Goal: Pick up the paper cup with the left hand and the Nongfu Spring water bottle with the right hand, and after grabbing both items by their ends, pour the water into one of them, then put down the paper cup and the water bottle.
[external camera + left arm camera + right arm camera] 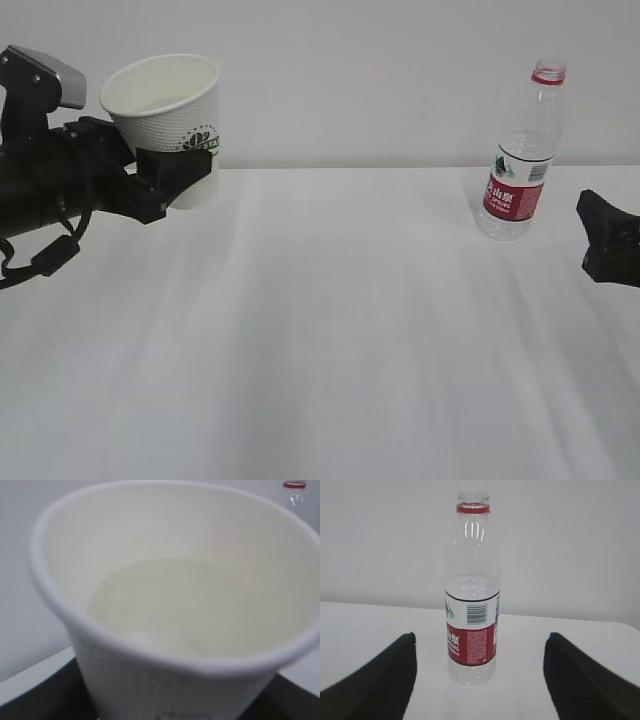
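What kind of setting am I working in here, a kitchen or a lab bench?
Most likely a bare lab or test bench, not a kitchen: a plain white table against a blank pale wall, holding only the water bottle, with the paper cup held up.

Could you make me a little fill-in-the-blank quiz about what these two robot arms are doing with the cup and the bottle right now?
1. The left pincer is closed on the ____.
2. The Nongfu Spring water bottle stands upright on the table with no ____ on its neck.
3. The right pincer is open, and the bottle stands ____ its two fingers, untouched.
4. The label on the bottle is mostly ____ in colour.

Missing words: paper cup; cap; between; red
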Tool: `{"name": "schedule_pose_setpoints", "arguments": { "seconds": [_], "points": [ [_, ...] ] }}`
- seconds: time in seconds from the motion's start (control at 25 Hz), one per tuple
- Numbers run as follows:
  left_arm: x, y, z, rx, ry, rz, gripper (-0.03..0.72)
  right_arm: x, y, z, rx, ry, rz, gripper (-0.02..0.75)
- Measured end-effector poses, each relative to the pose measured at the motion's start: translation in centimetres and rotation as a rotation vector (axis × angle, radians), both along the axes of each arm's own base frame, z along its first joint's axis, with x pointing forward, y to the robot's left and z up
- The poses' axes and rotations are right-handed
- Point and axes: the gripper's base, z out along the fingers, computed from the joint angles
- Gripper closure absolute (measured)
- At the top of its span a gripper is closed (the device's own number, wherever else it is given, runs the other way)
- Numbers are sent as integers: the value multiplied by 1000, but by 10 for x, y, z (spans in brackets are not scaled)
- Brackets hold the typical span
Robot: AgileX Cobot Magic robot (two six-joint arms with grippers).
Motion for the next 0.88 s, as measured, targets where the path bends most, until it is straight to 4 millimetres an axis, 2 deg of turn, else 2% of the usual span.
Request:
{"name": "schedule_pose_setpoints", "arguments": {
  "seconds": [0.44,0.76,0.88],
  "points": [
    [5,10,0,-13,-11,60,189,0,0,0,0,0,0,145],
    [18,26,-19,-36,41,153,190,0,0,0,0,0,0,145],
    [21,29,-20,-32,27,189,190,0,0,0,0,0,0,145]
  ]
}}
